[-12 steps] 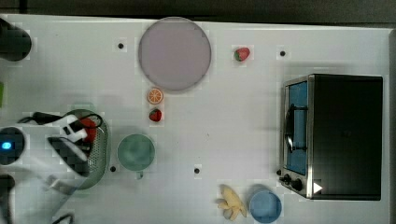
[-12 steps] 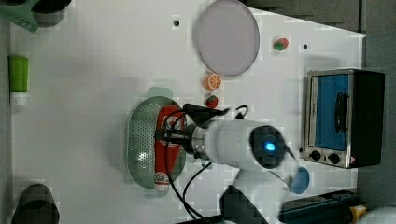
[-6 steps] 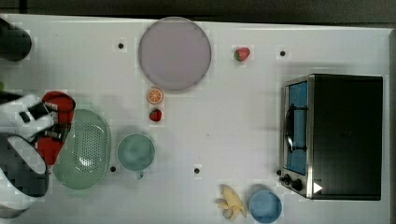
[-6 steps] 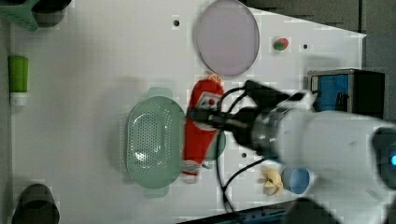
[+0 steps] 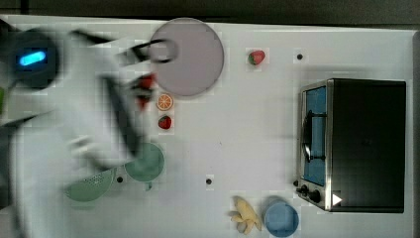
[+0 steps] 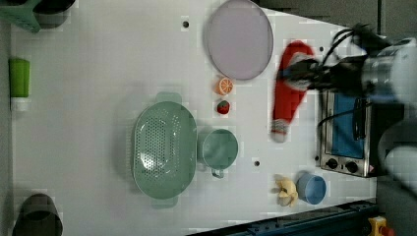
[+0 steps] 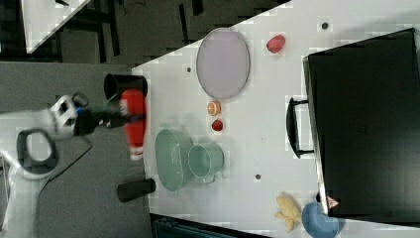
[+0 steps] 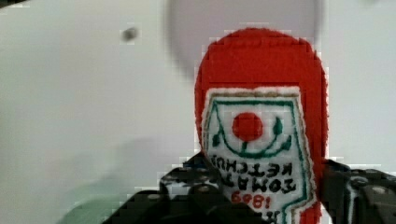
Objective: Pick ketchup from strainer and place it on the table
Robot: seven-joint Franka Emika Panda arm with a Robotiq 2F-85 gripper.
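The ketchup (image 6: 289, 93), a slim red bottle with a white label and white cap, hangs in the air above the table (image 6: 98, 73). My gripper (image 6: 301, 73) is shut on the bottle's red body. In the left view the bottle is off to the right of the strainer (image 6: 164, 147), near the grey plate, cap pointing down the picture. The pale green strainer is empty. The wrist view shows the ketchup (image 8: 261, 116) label close up, with dark fingers (image 8: 187, 184) on either side. In the right view the ketchup (image 7: 133, 124) is held left of the strainer (image 7: 171, 158). The arm blurs across the top view, hiding most of the strainer (image 5: 89, 188).
A round grey plate (image 6: 239, 39), an orange slice (image 6: 225, 86) and a strawberry (image 6: 223, 106) lie close together. A green cup (image 6: 219, 148) stands just beside the strainer. A toaster oven (image 6: 344, 128), a banana (image 6: 285, 191) and a blue bowl (image 6: 311, 188) are at the left view's right.
The ketchup has come up out of the strainer in my gripper and travelled to the left view's right, past the cup toward the plate. The strainer is left empty.
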